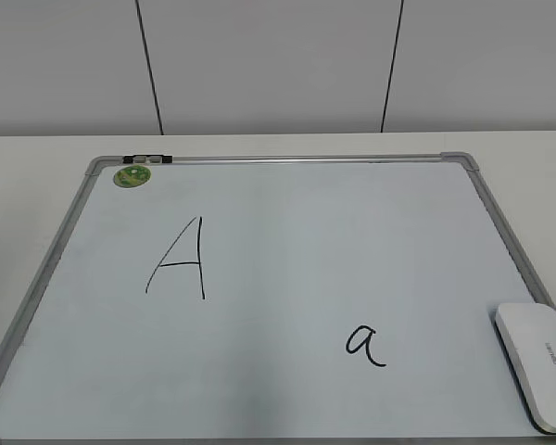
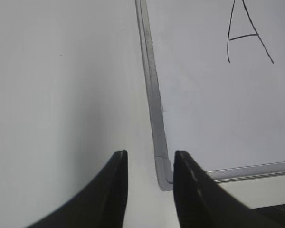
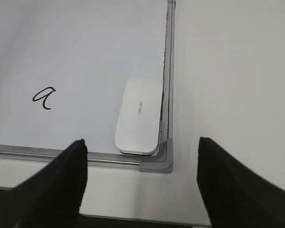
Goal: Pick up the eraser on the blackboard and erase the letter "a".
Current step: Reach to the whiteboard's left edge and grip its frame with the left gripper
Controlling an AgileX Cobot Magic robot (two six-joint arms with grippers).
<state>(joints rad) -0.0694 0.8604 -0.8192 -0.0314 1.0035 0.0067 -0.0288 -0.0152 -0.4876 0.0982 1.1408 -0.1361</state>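
Observation:
The white eraser (image 1: pixel 538 362) lies flat in the near right corner of the blackboard (image 1: pixel 287 232). It also shows in the right wrist view (image 3: pixel 139 116), against the board's right frame. The small letter "a" (image 1: pixel 365 343) is written left of the eraser and also shows in the right wrist view (image 3: pixel 43 98). My right gripper (image 3: pixel 141 147) is wide open and empty, above the table just short of the board's near right corner. My left gripper (image 2: pixel 150 159) is open and empty, over the board's near left corner (image 2: pixel 162 173). Neither gripper shows in the exterior view.
A larger capital "A" (image 1: pixel 180 260) is written on the board's left half. A round green magnet (image 1: pixel 130 175) sits at the far left corner beside a small clip (image 1: pixel 148 159). White table (image 1: pixel 37 185) surrounds the board; a panelled wall stands behind.

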